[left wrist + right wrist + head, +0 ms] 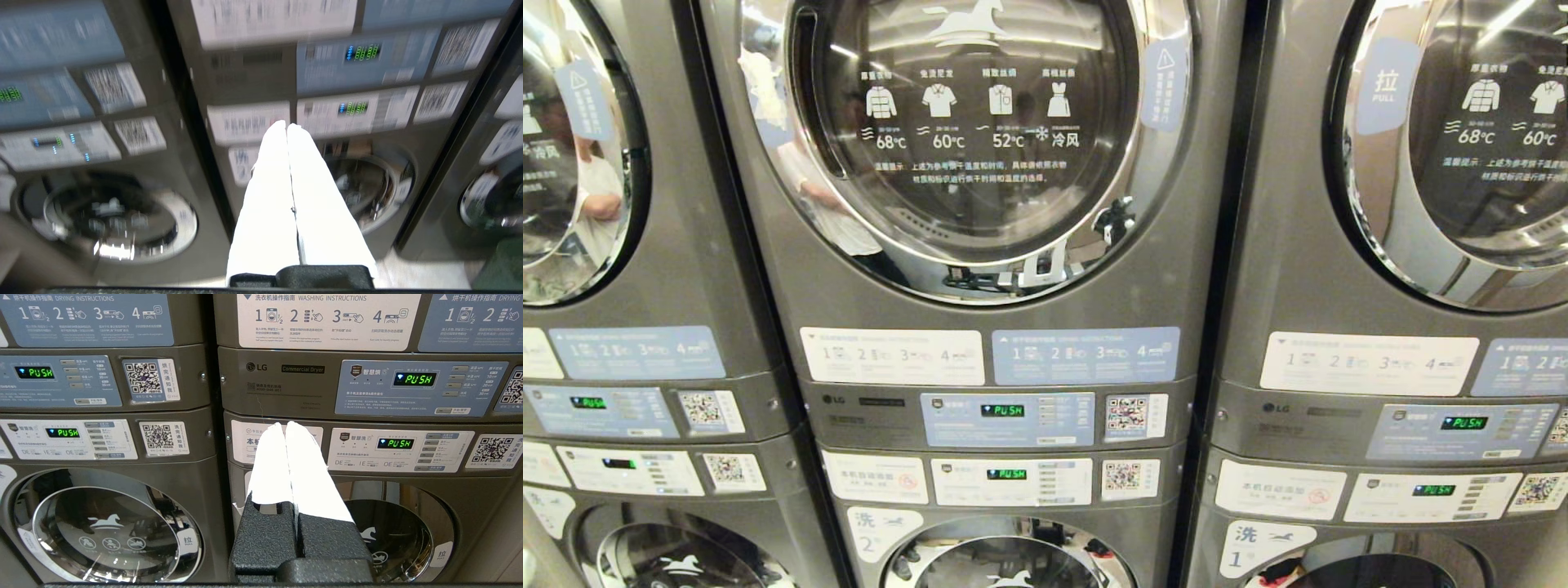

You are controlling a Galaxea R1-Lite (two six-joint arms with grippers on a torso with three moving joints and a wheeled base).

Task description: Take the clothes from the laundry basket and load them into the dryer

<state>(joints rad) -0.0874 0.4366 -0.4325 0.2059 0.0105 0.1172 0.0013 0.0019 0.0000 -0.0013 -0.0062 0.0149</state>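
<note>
Both pincers closed, empty: left pincer (286, 127) and right pincer (284, 426) face the machines; dryer door (980, 139) looks shut, basket not visible, so loading probably hasn't started

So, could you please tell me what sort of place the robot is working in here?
Most likely a self-service laundromat: stacked grey machines with round glass doors, printed washing and drying instruction panels, QR payment stickers, and green PUSH displays.

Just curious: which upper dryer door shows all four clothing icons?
The middle dryer door: jacket, T-shirt, shirt and dress all show. The side doors are cut off.
</note>
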